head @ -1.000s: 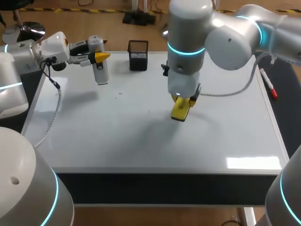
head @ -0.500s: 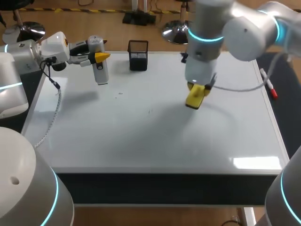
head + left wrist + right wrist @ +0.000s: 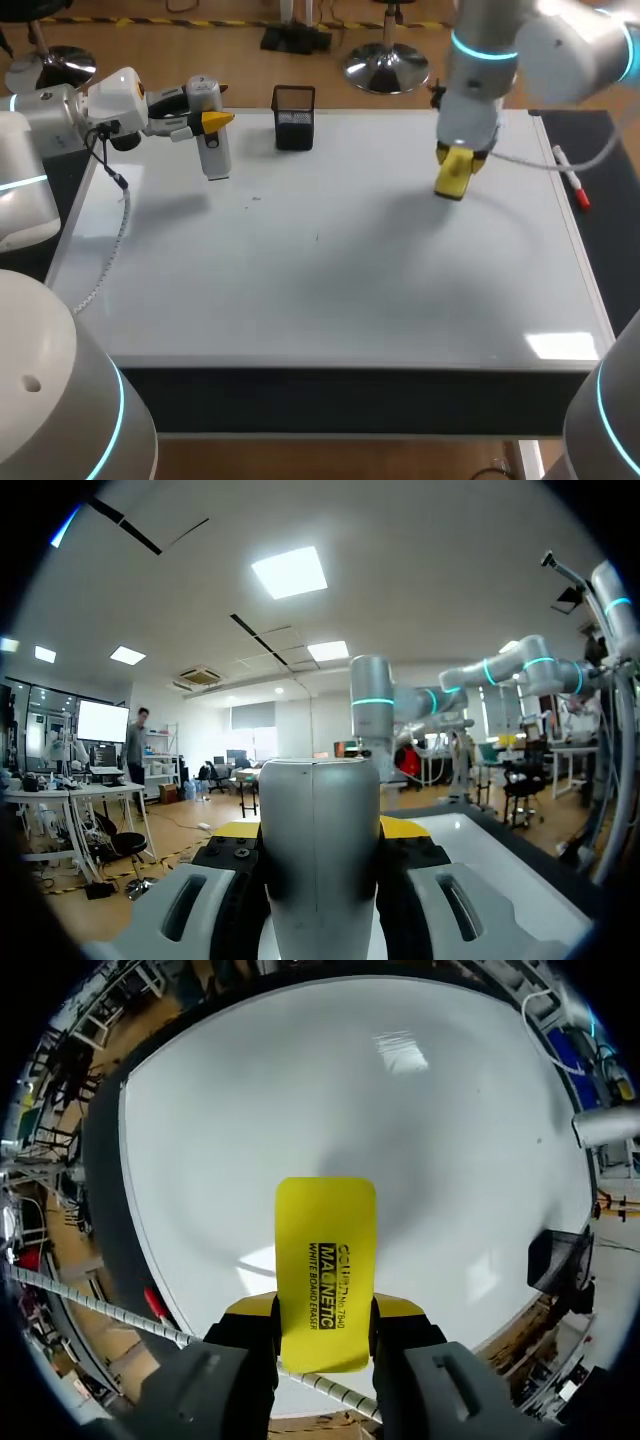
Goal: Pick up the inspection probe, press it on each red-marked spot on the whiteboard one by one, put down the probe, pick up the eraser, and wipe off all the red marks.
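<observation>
Right gripper (image 3: 458, 155) pointing straight down from its arm over the far right part of the whiteboard (image 3: 300, 290), clamped on the yellow eraser (image 3: 450, 180), left gripper (image 3: 214, 121) held level at the far left edge, fingers closed around the white probe (image 3: 212, 152), probe upright above the board

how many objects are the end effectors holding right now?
2. The inspection probe is in the left end effector at the whiteboard's far-left corner; the yellow eraser is in the right end effector over its far-right part.
</observation>
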### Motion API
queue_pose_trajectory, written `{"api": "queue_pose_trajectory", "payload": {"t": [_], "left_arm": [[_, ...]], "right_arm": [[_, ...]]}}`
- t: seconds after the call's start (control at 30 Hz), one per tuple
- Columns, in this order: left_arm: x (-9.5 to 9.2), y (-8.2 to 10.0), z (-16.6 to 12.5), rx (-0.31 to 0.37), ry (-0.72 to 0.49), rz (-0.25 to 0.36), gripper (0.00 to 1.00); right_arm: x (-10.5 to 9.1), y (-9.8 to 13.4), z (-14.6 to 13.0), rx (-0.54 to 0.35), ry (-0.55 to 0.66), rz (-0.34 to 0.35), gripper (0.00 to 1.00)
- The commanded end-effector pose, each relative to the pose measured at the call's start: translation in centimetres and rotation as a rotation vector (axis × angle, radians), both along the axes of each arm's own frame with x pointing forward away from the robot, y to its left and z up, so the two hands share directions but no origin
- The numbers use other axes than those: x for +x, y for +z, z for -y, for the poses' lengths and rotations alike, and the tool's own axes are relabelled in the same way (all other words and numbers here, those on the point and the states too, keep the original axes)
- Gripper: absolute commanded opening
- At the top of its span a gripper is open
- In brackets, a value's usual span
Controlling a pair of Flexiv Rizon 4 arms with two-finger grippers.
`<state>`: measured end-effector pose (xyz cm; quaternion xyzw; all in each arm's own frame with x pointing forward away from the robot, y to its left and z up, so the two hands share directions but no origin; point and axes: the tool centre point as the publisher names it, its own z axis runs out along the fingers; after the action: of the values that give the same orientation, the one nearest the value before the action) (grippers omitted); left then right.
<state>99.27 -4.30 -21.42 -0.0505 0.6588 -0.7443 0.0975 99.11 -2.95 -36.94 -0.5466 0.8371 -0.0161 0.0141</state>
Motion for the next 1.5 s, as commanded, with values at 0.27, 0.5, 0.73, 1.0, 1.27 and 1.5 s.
{"api": "queue_pose_trajectory", "payload": {"t": [0.27,0.5,0.73,1.0,1.27,1.5], "left_arm": [[-0.1,0.1,0.0,-0.002,0.003,0.003,0.0],[-0.1,0.1,0.0,-0.002,0.003,0.003,0.0],[-0.1,0.1,0.0,-0.002,0.003,0.003,0.0],[-0.1,0.1,0.0,-0.002,0.003,0.003,0.0],[-0.1,0.1,0.0,-0.002,0.003,0.003,0.0],[-0.1,0.1,0.0,-0.002,0.003,0.003,0.0]], "right_arm": [[6.9,-0.3,2.8,-0.006,0.157,-0.043,0.0],[10.2,-0.6,1.8,-0.007,0.307,-0.06,0.0],[13.4,-1.7,0.6,-0.025,0.407,-0.071,0.0],[16.1,-2.7,-2.2,-0.028,0.502,-0.073,0.0],[16.7,-3.6,-5.0,-0.023,0.546,-0.077,0.0],[16.9,-4.5,-7.4,-0.001,0.511,-0.058,0.0]]}}
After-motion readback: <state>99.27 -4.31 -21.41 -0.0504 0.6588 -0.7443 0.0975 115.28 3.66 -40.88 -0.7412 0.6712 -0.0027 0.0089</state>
